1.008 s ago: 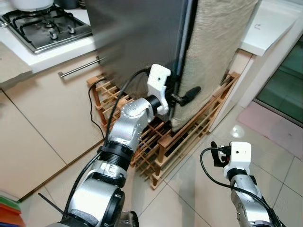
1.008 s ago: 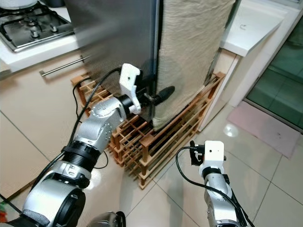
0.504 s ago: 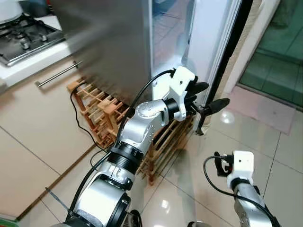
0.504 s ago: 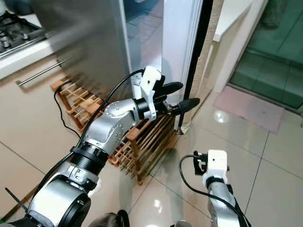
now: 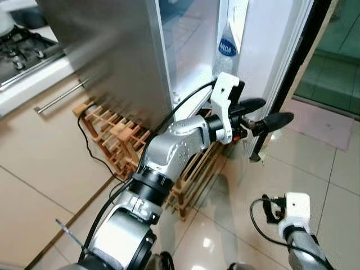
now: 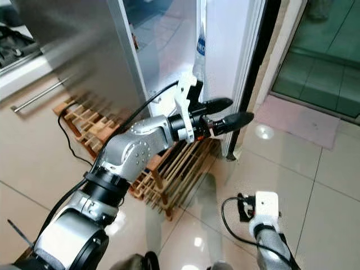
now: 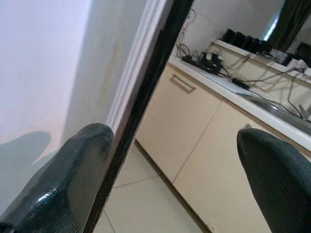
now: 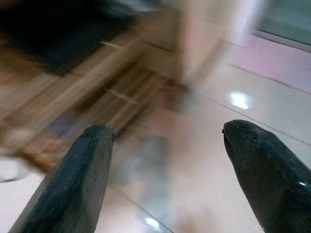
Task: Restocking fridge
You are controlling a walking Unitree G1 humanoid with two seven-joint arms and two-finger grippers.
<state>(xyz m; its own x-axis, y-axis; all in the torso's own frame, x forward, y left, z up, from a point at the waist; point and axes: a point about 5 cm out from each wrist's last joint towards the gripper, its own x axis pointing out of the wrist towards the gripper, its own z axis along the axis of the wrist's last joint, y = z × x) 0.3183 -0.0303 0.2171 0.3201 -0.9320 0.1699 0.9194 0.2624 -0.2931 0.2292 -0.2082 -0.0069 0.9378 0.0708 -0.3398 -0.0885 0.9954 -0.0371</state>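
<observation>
Left pincer (image 5: 264, 112) released, fingers spread to either side of the lower edge of the open fridge door (image 5: 264, 50); contact with the door cannot be told. Door swung wide; bottle (image 5: 226, 48) with blue label stands in door shelf, just above the pincer. Wooden rack (image 5: 121, 138) sits on the floor under the fridge (image 5: 107, 50). Right pincer (image 8: 165, 170) released, moving quickly low over glossy floor tiles (image 5: 332, 169).
</observation>
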